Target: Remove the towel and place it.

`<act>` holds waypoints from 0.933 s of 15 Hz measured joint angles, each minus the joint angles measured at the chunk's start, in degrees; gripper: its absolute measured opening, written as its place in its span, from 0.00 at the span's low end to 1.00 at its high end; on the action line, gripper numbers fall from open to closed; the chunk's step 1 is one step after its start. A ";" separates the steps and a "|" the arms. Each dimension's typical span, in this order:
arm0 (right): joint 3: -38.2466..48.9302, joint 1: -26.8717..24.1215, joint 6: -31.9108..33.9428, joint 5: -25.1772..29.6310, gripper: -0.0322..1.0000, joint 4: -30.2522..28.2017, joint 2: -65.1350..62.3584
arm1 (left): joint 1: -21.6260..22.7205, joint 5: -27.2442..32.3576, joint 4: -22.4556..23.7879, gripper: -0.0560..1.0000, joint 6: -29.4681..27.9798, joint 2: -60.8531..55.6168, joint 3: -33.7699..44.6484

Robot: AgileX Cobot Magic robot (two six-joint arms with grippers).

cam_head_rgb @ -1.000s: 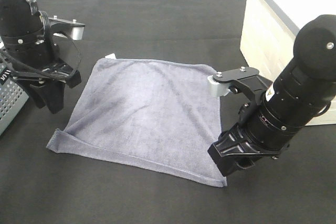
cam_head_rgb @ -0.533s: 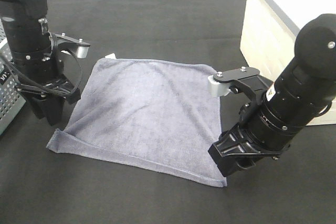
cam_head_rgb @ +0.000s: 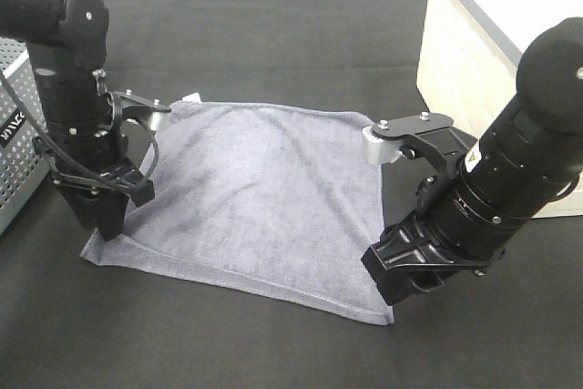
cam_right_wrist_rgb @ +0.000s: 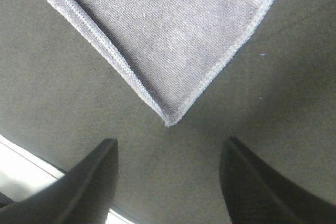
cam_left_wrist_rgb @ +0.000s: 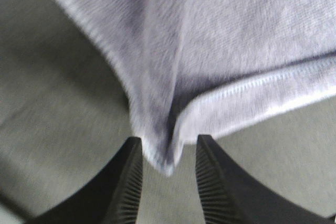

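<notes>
1 towel point(cam_head_rgb: 255, 198); l end effector point(cam_left_wrist_rgb: 168, 148) & r end effector point(cam_right_wrist_rgb: 170, 142) both spread

The towel point(cam_head_rgb: 255, 189) is fuzzy cloth with a stitched hem, the table point(cam_head_rgb: 273, 34) matt, the left fingers point(cam_left_wrist_rgb: 127, 192) ribbed black.

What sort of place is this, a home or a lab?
Probably a robotics lab bench: a left arm and a right arm stand over a black-covered table with one towel spread out.
</notes>
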 joint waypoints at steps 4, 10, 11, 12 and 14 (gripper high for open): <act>0.00 0.00 0.06 0.46 0.58 0.34 0.00 | 0.00 -0.06 -0.86 0.29 1.20 0.34 0.00; 0.00 0.00 0.06 0.52 0.58 0.34 0.00 | 0.00 1.66 -1.15 0.05 4.24 0.34 0.00; 0.00 0.00 0.06 0.52 0.58 0.34 0.00 | 0.00 2.18 -1.15 0.05 4.41 0.34 0.00; 0.00 0.00 0.06 0.57 0.58 0.34 0.00 | 0.00 4.18 -1.03 0.05 5.04 0.34 0.00; 0.00 0.00 0.06 0.63 0.58 0.34 0.00 | 0.00 4.93 -0.97 0.05 5.73 0.34 0.00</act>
